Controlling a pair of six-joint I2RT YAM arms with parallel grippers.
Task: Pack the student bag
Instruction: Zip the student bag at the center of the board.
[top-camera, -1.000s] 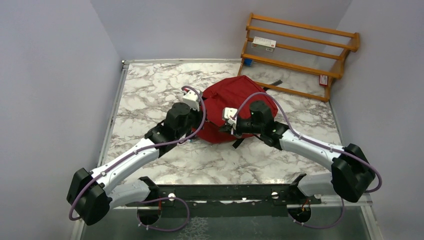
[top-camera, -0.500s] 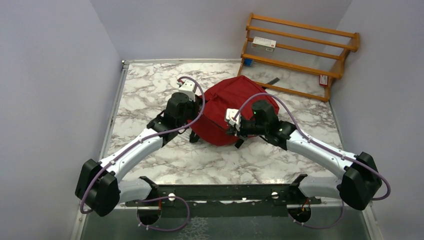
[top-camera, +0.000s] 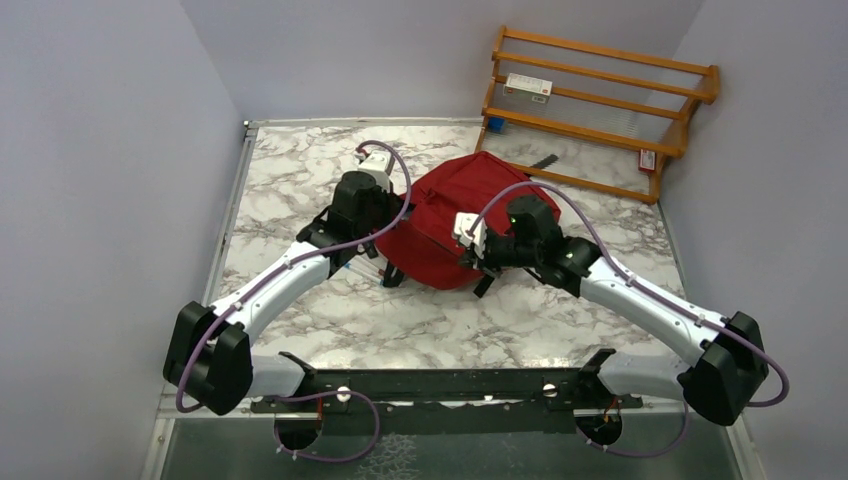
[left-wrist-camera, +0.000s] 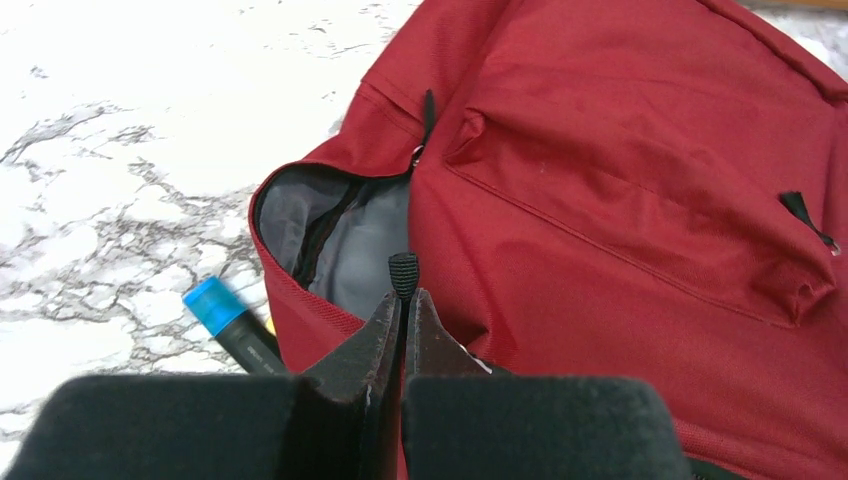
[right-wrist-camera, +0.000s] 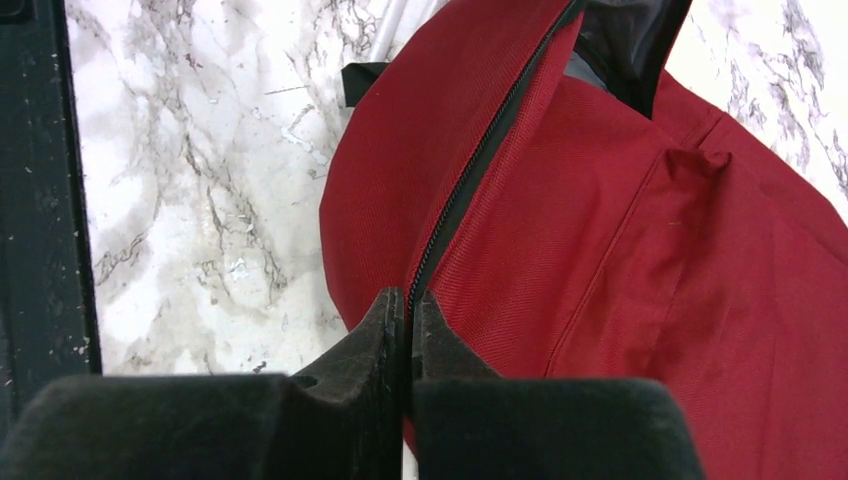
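The dark-red student bag (top-camera: 455, 205) lies mid-table. Its top is partly unzipped and shows grey lining (left-wrist-camera: 345, 235). My left gripper (top-camera: 385, 240) is at the bag's left side. In the left wrist view it (left-wrist-camera: 404, 295) is shut on a black ribbed zipper pull (left-wrist-camera: 403, 270) at the opening's edge. My right gripper (top-camera: 471, 261) is at the bag's near side. In the right wrist view it (right-wrist-camera: 410, 297) is shut on the bag's fabric at the black zipper line (right-wrist-camera: 470, 170).
A black marker with a blue cap (left-wrist-camera: 228, 322) lies on the marble table (top-camera: 300, 190) against the bag's left edge. A wooden rack (top-camera: 600, 110) stands at the back right with a white box (top-camera: 527, 87) on it. Black straps (top-camera: 391, 274) trail under the bag.
My left gripper has moved back and left with the zipper pull. My right gripper has shifted slightly right. The bag has been stretched between them and stands about as high as before.
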